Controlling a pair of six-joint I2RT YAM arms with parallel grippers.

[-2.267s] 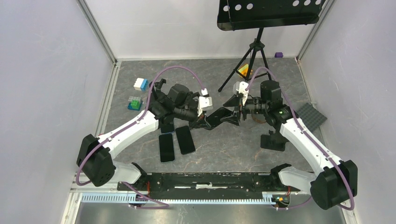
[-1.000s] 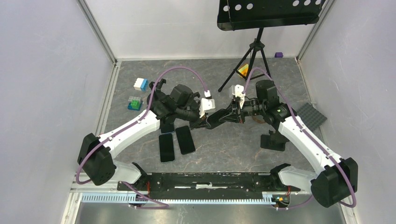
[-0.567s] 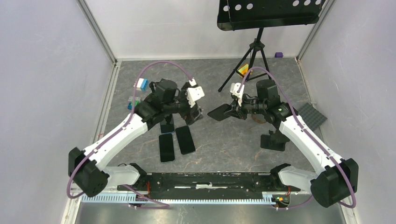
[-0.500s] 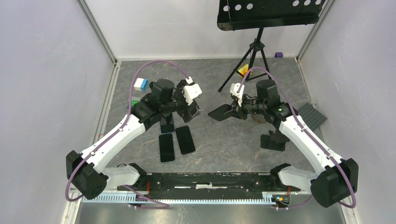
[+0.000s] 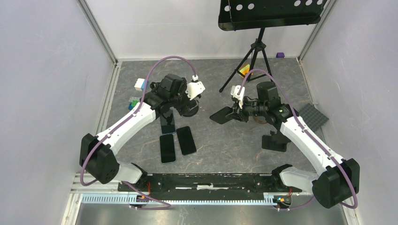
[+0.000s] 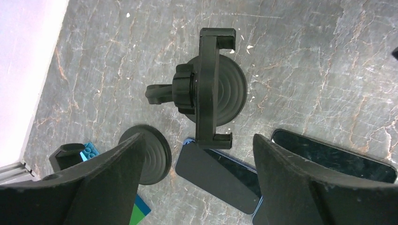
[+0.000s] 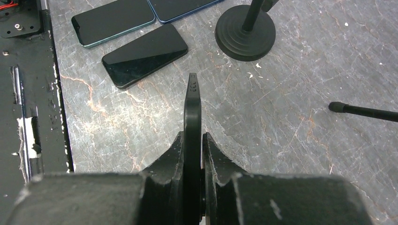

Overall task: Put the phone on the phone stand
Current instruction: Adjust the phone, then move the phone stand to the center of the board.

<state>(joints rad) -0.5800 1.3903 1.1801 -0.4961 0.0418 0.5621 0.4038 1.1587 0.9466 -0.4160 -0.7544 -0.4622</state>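
Note:
My right gripper (image 5: 233,112) (image 7: 193,140) is shut on a black phone (image 5: 219,115) (image 7: 192,103) and holds it edge-on above the table's middle. The black phone stand (image 6: 211,89), a round ribbed base with a clamp bracket on top, stands on the table. My left gripper (image 5: 185,104) (image 6: 198,140) hangs open right above the stand with nothing between its fingers (image 6: 117,164). In the right wrist view the stand's base (image 7: 245,32) lies ahead of the held phone. Most of the stand is hidden under the left wrist in the top view.
Three more phones (image 5: 167,147) (image 5: 186,139) (image 5: 168,124) lie near the left arm. A second round base (image 6: 145,154) stands beside them. Coloured blocks (image 5: 141,84) are at far left. A music stand tripod (image 5: 253,51), a grey plate (image 5: 313,116) and a black holder (image 5: 274,140) are on the right.
A second ago both grippers held the phone between them. The left gripper has let go, opened and swung back left over the stand. The right still holds the phone.

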